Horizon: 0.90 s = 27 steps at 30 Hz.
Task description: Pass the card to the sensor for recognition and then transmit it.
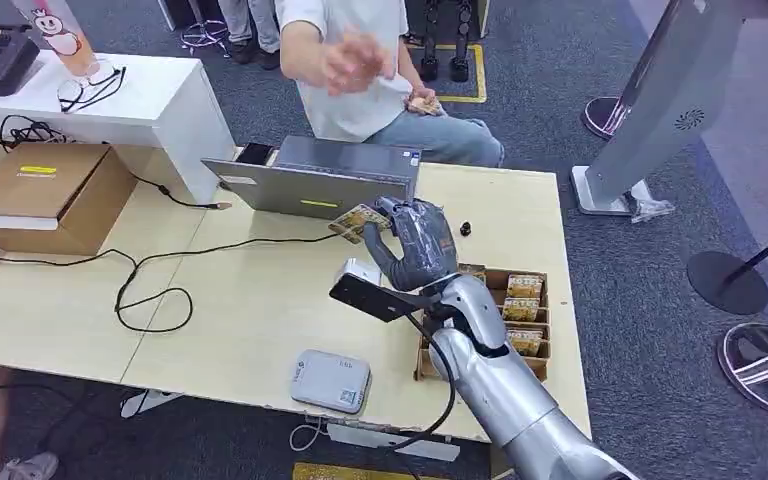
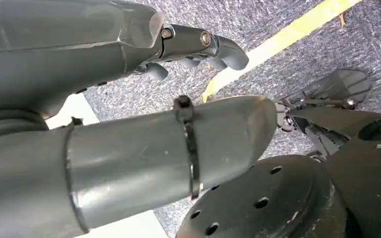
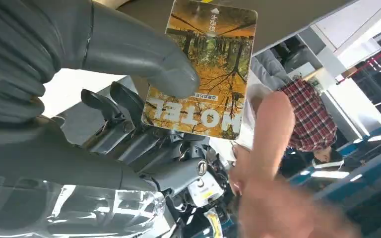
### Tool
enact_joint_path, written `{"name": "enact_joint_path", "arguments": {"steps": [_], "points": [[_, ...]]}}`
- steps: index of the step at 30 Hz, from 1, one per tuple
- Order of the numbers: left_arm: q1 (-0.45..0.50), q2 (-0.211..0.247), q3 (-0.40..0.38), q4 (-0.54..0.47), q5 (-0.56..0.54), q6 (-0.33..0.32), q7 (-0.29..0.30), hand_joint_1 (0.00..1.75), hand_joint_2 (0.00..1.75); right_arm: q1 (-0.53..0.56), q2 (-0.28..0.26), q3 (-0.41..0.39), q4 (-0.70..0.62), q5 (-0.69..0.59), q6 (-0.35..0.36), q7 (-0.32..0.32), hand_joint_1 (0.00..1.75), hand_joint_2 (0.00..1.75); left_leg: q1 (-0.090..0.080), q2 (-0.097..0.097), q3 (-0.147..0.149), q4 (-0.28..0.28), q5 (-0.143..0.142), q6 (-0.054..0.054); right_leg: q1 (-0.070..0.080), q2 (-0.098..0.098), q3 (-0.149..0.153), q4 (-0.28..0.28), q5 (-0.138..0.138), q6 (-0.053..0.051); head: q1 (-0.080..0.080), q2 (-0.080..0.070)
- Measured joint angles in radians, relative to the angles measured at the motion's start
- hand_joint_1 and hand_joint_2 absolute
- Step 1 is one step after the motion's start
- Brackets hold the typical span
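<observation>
the right hand [image 1: 415,240] is raised above the far side of the table [image 1: 260,310], fingers pointing away from the robot, and it pinches the card [image 1: 358,220] between the thumb and the darker fingers. in the right wrist view the thumb [image 3: 144,54] lies flat across the card's printed face, which carries an autumn forest picture and the word "hotel"; the remaining fingers sit behind the card. the card is held clear of the table, close in front of the grey laptop [image 1: 315,180] and toward the person [image 1: 350,70] seated across the table. the person's hand [image 1: 355,60] is lifted and blurred, and in the right wrist view it appears near the card's edge, not touching it as far as can be told. the grey sensor [image 1: 332,381] lies flat on the near part of the table, well apart from the card. the box of cards [image 1: 520,310] sits beside the right forearm. the left hand [image 2: 198,49] hangs over the carpet, holding nothing, fingers loosely curled and apart. judgement: the step in hand is the hand-over to the person. the next move calls for keeping the pinch steady and the card's free edge presented, then loosening the thumb only once the person has a firm grasp.
</observation>
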Motion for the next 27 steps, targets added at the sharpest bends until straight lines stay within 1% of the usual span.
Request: {"name": "enact_joint_path", "arguments": {"steps": [6, 11, 15, 25, 27], "points": [[-0.002, 0.002, 0.001, 0.007, 0.002, 0.003, -0.002, 0.0, 0.0, 0.006, 0.0, 0.0, -0.008, 0.0, 0.002, 0.0, 1.75, 1.75, 0.0, 0.0, 0.0, 0.0, 0.0, 0.0, 0.0, 0.0, 0.0, 0.0, 0.0, 0.0, 0.0, 0.0], [0.004, 0.0, 0.013, 0.007, 0.017, -0.013, -0.01, 0.0, 0.0, 0.022, -0.005, 0.0, -0.04, 0.0, 0.005, 0.0, 1.75, 1.75, 0.0, 0.0, 0.0, 0.0, 0.0, 0.0, 0.0, 0.0, 0.0, 0.0, 0.0, 0.0, 0.0, 0.0], [0.021, -0.014, 0.04, -0.005, 0.032, -0.044, -0.01, 0.0, 0.0, 0.034, -0.01, 0.0, -0.064, 0.0, 0.006, -0.002, 1.75, 1.75, 0.0, 0.0, 0.0, 0.0, 0.0, 0.0, 0.0, 0.0, -0.001, 0.0, 0.0, 0.0, 0.0, 0.0], [0.036, -0.037, 0.062, -0.041, 0.032, -0.062, -0.006, 0.0, 0.0, 0.043, -0.014, 0.0, -0.092, 0.0, 0.011, -0.002, 1.75, 1.75, 0.0, 0.0, 0.0, 0.0, 0.0, 0.0, 0.0, 0.0, 0.0, 0.0, 0.0, 0.0, 0.0, 0.0], [0.039, -0.043, 0.071, -0.057, 0.034, -0.08, -0.001, 0.0, 0.0, 0.045, -0.014, 0.0, -0.095, 0.0, 0.012, -0.004, 1.75, 1.75, 0.0, 0.0, 0.0, 0.0, 0.0, 0.0, 0.0, 0.0, 0.0, 0.0, 0.0, 0.0, 0.0, 0.0]]}}
